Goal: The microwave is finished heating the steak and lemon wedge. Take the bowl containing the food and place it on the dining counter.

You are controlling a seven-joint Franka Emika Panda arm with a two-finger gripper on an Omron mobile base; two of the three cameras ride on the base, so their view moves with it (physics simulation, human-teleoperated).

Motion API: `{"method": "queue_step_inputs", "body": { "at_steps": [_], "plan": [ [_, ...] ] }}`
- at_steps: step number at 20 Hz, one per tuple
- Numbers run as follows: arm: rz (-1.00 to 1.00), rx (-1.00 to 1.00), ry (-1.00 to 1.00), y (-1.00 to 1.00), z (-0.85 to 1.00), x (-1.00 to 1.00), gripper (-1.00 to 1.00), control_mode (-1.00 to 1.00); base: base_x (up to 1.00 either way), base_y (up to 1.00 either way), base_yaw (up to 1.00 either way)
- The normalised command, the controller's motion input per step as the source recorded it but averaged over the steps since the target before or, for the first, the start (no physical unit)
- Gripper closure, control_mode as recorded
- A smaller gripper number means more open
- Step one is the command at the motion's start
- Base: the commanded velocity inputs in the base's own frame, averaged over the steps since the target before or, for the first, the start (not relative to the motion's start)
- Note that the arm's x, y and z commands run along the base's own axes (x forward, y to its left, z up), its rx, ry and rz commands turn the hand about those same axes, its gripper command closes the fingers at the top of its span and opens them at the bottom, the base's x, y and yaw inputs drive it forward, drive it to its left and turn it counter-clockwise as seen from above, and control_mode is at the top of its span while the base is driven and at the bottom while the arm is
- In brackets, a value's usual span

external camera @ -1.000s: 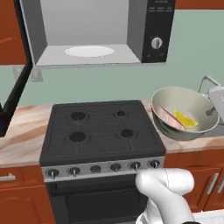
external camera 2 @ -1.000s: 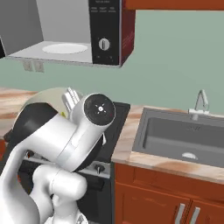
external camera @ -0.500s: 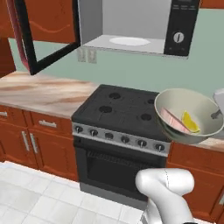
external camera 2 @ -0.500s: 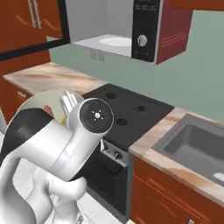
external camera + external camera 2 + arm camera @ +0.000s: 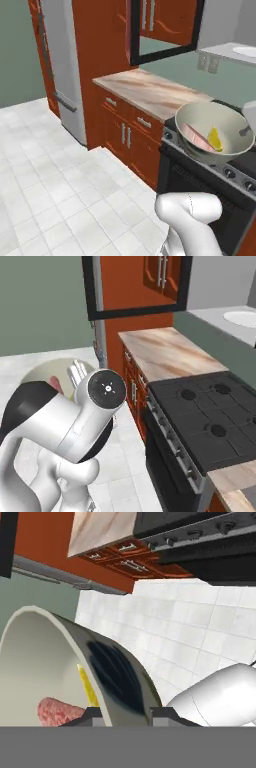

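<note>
Pincer [image 5: 122,714] clamped on the bowl [image 5: 214,132] rim, keeping steak [image 5: 195,137] and lemon wedge [image 5: 215,139] level inside it for carrying.

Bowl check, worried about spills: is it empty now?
No: the bowl holds the steak and the lemon wedge.

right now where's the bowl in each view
Left base view: bowl at right, over the stove's front edge.
Right base view: its rim peeks out at left behind the arm.
Hand view: lower left, rim between the jaws.
Shared landmark: the stove.
</note>
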Motion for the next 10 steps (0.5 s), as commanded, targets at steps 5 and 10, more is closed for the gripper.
{"method": "queue_step_inputs", "body": {
  "at_steps": [5, 10],
  "plan": [
    [0.00, 0.00, 0.00, 0.00, 0.00, 0.00, 1.00, 1.00, 0.00, 0.16, 0.76],
    [0.00, 0.00, 0.00, 0.00, 0.00, 0.00, 1.00, 1.00, 0.03, 0.36, 0.72]
  ]
}}
